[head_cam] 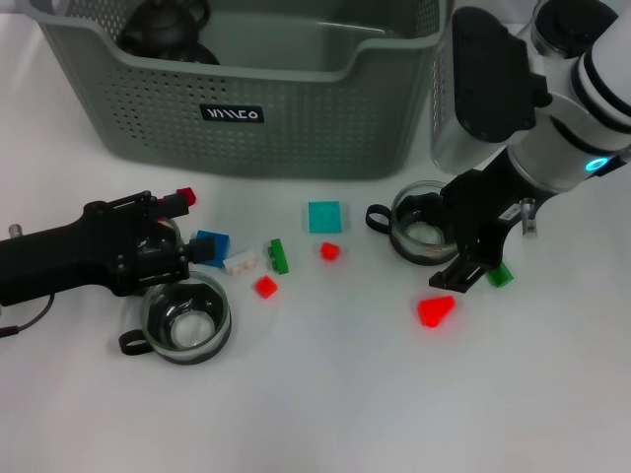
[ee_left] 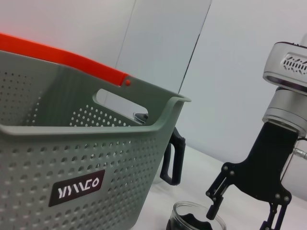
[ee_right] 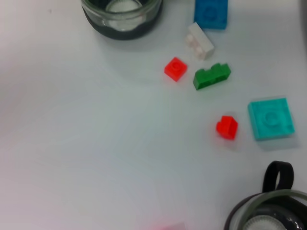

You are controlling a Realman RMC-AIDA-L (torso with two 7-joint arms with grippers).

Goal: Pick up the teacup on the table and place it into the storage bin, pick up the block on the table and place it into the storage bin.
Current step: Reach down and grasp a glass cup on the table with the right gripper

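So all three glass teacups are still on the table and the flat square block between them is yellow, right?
Not quite. All three teacups are on the table, but the flat square block between them is teal, not yellow. The head view shows it, and the right wrist view confirms it.

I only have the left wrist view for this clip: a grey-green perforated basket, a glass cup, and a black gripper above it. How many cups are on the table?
Observer: Three. The head view shows one glass teacup with a black handle under the open right gripper, a second glass teacup beside the left gripper, and a third under the left gripper.
Operator: Any blocks still out?
Observer: Several lie between the cups, including a teal square block and a green brick.
Operator: Anything in the bin?
Observer: A dark rounded object sits in the far left corner of the storage bin.
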